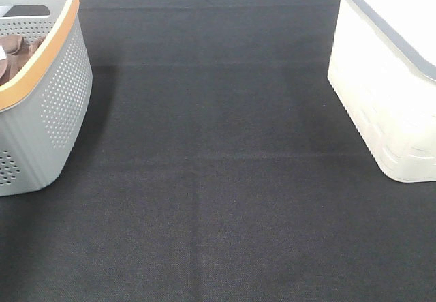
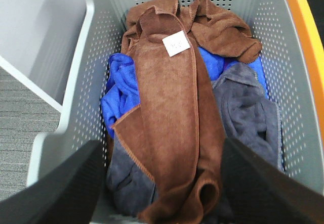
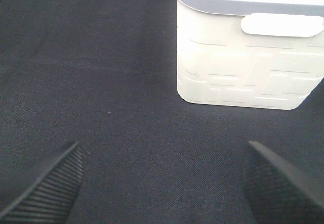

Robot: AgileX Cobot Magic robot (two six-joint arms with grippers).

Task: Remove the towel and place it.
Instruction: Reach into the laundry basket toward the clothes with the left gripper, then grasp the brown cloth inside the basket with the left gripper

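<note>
Done: nothing; brown towel [image 2: 172, 123] not yet out of your grey basket [image 1: 61, 104].
Left gripper [image 2: 159, 178]: jaws spread, empty, above towel.
Right gripper [image 3: 162, 178]: jaws spread, empty.
Remaining: grasp, lift, place.

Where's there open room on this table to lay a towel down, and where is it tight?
The black mat is bare across the middle, between the grey basket on the left and the white bin on the right. The basket itself is packed: brown towel over blue cloth and grey cloth.

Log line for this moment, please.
left hand: open over brown towel in grey basket | right hand: open over black mat | brown towel: ungrasped
</note>
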